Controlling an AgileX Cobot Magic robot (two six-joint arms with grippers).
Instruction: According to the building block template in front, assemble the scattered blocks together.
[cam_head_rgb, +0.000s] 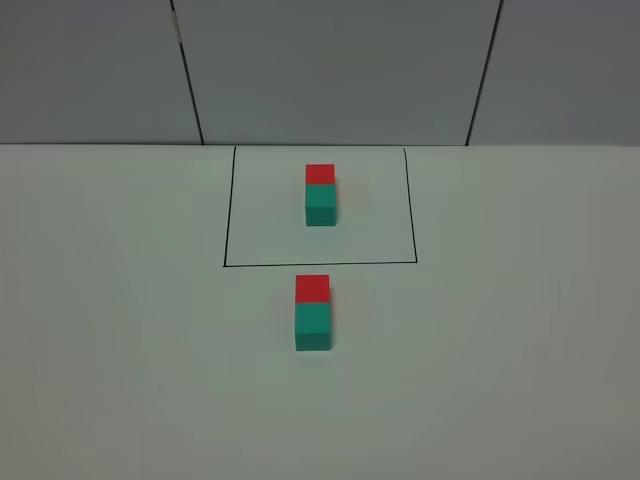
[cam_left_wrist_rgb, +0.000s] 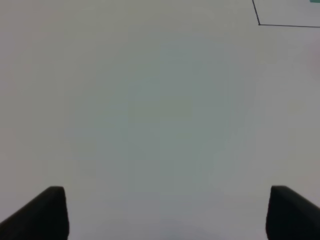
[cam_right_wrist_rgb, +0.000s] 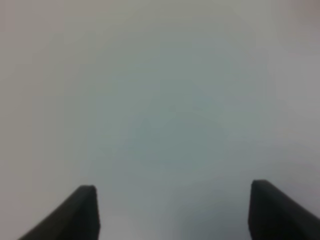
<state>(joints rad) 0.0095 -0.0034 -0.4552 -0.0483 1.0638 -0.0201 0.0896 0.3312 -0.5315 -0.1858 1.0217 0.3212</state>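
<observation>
The building block template (cam_head_rgb: 320, 194), a red cube joined to a teal-green cube, sits inside a thin black-lined rectangle (cam_head_rgb: 225, 220) at the back of the white table. In front of the rectangle the scattered blocks stand joined: the red block (cam_head_rgb: 312, 288) behind the teal-green block (cam_head_rgb: 313, 326), touching. Neither arm shows in the exterior high view. My left gripper (cam_left_wrist_rgb: 165, 210) is open over bare table, nothing between its dark fingertips (cam_left_wrist_rgb: 47, 212). My right gripper (cam_right_wrist_rgb: 172, 210) is open too, with nothing between its fingertips (cam_right_wrist_rgb: 80, 212).
A corner of the black-lined rectangle (cam_left_wrist_rgb: 259, 23) shows in the left wrist view. A grey panelled wall (cam_head_rgb: 330, 70) rises behind the table's far edge.
</observation>
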